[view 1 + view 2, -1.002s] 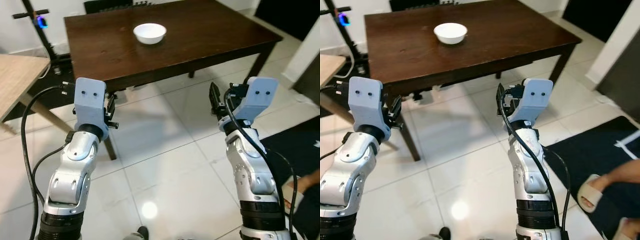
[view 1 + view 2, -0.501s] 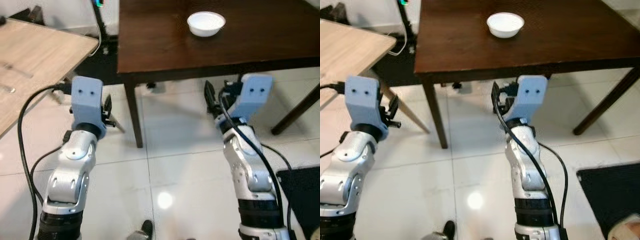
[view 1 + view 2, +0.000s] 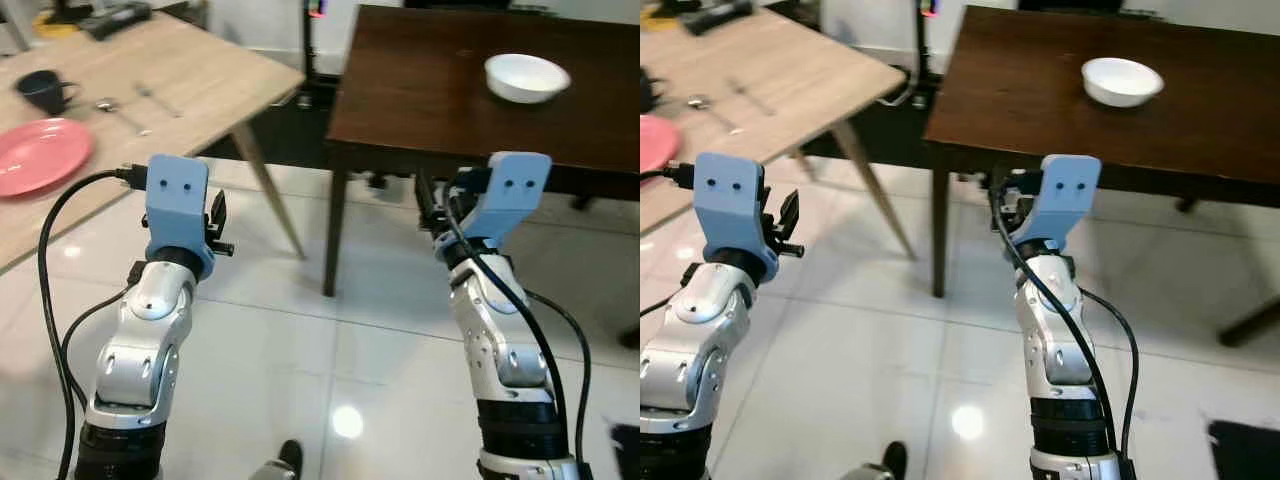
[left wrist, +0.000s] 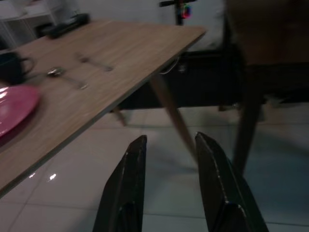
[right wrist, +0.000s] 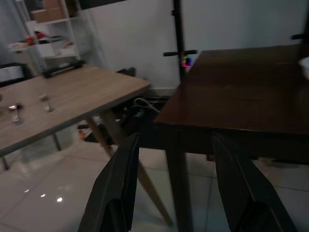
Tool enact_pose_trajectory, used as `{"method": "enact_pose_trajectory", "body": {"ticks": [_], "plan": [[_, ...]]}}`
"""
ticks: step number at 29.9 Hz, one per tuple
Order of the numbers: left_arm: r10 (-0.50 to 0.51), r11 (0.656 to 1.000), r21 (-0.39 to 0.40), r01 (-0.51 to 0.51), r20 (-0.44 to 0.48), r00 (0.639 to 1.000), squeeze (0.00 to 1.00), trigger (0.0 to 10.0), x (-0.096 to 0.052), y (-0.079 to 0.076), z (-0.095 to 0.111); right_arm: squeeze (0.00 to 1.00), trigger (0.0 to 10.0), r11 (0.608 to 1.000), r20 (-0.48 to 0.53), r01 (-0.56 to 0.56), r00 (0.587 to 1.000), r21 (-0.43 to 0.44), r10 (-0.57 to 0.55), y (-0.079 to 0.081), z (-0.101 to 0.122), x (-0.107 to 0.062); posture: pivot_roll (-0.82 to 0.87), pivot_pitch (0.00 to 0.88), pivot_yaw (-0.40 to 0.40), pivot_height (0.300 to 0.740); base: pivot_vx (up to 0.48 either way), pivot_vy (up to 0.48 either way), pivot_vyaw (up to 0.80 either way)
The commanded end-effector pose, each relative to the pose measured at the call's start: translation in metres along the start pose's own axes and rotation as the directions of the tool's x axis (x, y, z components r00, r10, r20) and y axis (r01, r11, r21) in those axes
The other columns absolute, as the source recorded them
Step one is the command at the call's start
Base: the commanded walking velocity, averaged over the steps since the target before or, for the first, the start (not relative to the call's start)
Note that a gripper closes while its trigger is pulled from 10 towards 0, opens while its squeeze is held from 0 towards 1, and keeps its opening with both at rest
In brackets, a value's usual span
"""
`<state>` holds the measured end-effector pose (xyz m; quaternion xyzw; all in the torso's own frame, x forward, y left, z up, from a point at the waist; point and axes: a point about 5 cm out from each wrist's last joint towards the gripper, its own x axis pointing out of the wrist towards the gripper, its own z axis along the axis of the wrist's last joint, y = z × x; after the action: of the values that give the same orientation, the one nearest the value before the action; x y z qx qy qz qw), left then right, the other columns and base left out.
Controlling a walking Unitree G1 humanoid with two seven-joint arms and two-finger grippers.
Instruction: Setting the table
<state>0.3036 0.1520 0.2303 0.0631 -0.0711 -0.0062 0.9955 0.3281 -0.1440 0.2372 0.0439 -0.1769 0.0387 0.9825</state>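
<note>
Both arms up in front of me over the white tile floor (image 3: pixel 300 340), nothing in either claw. My left gripper (image 4: pixel 169 159) has its fingers (image 4: pixel 130 183) parted narrowly and empty, hanging clear of everything. Ahead of it and off to its left runs the light wooden table (image 3: pixel 190 80), and there's the spread: a pink plate (image 3: pixel 40 155) nearest, then a dark mug (image 3: pixel 42 90) beyond it, with a spoon (image 3: pixel 120 113) and a fork (image 3: pixel 157 98) lying loose on the wood to the right of the mug.

My right gripper (image 5: pixel 174 183) is spread wide, also empty, pointing at the near corner and leg of the dark wooden table (image 3: pixel 430 90). A white bowl (image 3: pixel 526 77) sits on that table, up ahead and a little to the right of this claw, well apart from it. A scooter stem with a glowing light (image 5: pixel 182 60) stands between the two tables, farther back.
</note>
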Motion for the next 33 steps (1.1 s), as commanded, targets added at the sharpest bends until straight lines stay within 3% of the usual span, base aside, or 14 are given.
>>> {"method": "enact_pose_trajectory", "body": {"ticks": [1, 14, 33], "plan": [[0.005, 1.0, 0.009, -0.005, -0.027, 1.0, 0.0, 10.0, -0.001, 0.0, -0.005, 0.0, 10.0, 1.0, -0.021, 0.009, 1.0, 0.001, -0.009, -0.002, -0.004, -0.002, 0.05, 0.128, 0.095, 0.74, 0.0, 0.0, 0.79], [0.053, 0.998, 0.038, -0.051, -0.047, 0.998, 0.0, 10.0, 0.0, 0.006, -0.009, 0.0, 10.0, 1.0, -0.019, 0.011, 1.0, 0.012, -0.011, -0.002, -0.004, -0.002, 0.05, 0.128, 0.094, 0.74, 0.0, 0.0, 0.76], [0.071, 0.997, 0.047, -0.068, -0.055, 0.996, 0.0, 10.0, 0.002, 0.01, -0.01, 0.0, 10.0, 1.0, -0.009, 0.007, 1.0, 0.018, -0.007, -0.001, -0.003, -0.002, 0.05, 0.127, 0.095, 0.74, 0.408, 0.141, 0.0]]}}
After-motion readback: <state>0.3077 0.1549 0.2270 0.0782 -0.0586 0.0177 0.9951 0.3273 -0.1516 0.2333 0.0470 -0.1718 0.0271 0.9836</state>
